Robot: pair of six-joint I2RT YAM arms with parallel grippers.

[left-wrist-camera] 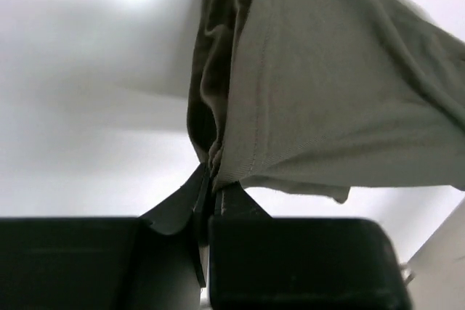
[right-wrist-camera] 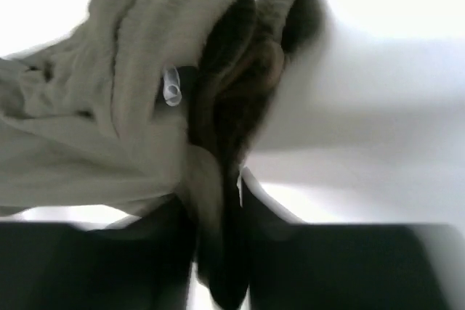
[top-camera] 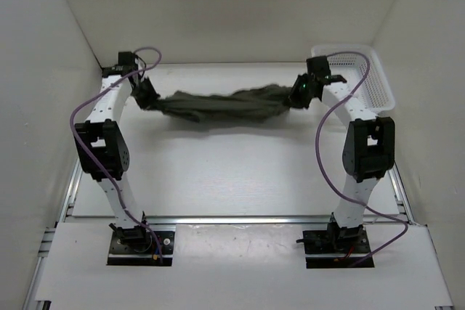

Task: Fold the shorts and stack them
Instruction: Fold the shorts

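the shorts hang stretched between the two arms above the table, bunched into a loose band that sags a little in the middle. the left gripper is clamped on a hemmed edge at one end, and the right gripper is pinched on gathered, ribbed cloth at the other, near the basket. this looks like the lift-and-spread step ahead of the fold. next, i judge, both arms must lower together and lay the cloth flat and taut before either lets go
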